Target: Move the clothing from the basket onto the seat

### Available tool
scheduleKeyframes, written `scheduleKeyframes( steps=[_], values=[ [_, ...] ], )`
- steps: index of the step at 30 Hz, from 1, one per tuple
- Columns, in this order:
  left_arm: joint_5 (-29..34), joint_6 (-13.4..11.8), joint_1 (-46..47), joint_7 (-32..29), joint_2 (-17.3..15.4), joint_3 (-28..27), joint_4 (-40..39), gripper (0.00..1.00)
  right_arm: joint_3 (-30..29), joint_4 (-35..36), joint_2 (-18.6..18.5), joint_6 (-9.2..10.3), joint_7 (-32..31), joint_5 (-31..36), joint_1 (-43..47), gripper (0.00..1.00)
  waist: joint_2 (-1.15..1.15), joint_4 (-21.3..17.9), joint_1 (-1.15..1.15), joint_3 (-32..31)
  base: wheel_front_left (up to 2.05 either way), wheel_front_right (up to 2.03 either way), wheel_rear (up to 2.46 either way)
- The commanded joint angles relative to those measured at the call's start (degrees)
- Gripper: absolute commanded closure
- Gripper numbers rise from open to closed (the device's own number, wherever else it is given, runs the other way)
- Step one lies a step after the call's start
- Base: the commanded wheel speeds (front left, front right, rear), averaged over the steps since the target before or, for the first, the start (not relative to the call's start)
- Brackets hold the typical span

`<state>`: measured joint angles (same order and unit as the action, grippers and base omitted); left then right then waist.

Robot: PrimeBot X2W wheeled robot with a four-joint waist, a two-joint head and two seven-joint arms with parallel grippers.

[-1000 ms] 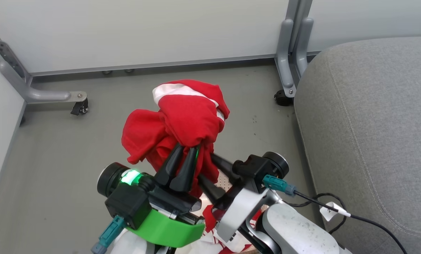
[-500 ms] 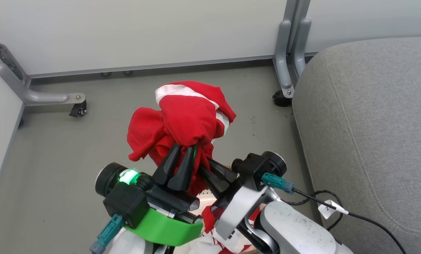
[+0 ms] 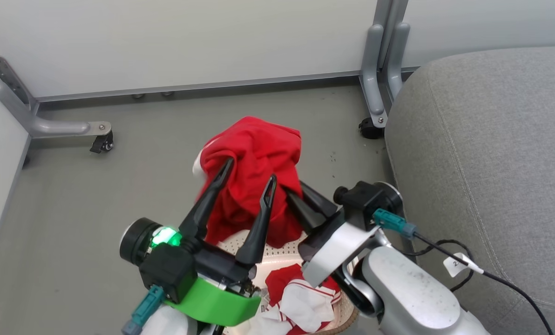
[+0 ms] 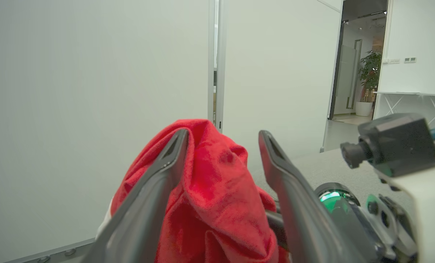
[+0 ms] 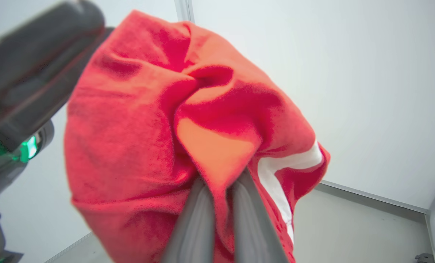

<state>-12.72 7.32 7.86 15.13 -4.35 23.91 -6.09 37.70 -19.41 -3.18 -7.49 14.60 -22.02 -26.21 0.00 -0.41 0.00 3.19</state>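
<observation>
Clothing [image 3: 254, 158], a plain red piece with a white band, hangs bunched in the air. A fold of it is pinched between the two fingers of the right gripper [image 3: 296, 188]. Those fingers are pressed together on the fabric near their tips, and the bundle swells up and out beyond the tips. In the right wrist view the white band falls to one side of them.

The left gripper [image 3: 252, 168] has its fingers spread wide, one on each side of the same bundle, gripping nothing. In the left wrist view the red mass sits between these two fingers, closer to one than the other. It seems to lean on the nearer finger, though the close blur makes contact hard to judge; a clear gap separates it from the other finger.

The two grippers are close together, with the right fingers just beside the left ones and angled across toward them. Below the bases of both pairs of fingers lies the basket [image 3: 277, 255], its pale perforated wall showing. A second garment [image 3: 305, 302], red and white with striped edging, lies crumpled inside it.

The seat [image 3: 482, 139], a grey cushion, lies on the right gripper's outer side, apart from the fingertips. Grey floor [image 3: 96, 209] spreads beyond the tips of both pairs of fingers.
</observation>
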Motion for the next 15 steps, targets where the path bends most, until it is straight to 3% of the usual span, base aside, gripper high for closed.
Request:
scheduleKeyframes(
  steps=[1,15],
  values=[
    [0.95,0.06,-0.78,-0.21,-0.96,0.46,0.31,0.0,-1.0,0.18,-0.46,0.0,0.34,0.7,-0.83,1.0,0.0,-0.08,0.0,0.02,0.0,0.0,0.0],
    [-0.17,0.22,-3.46,-5.63,-7.02,9.92,3.67,0.0,-9.56,-2.03,-2.32,0.0,0.6,3.22,3.11,1.0,0.0,-0.82,0.0,0.29,0.0,0.0,0.0]
  ],
)
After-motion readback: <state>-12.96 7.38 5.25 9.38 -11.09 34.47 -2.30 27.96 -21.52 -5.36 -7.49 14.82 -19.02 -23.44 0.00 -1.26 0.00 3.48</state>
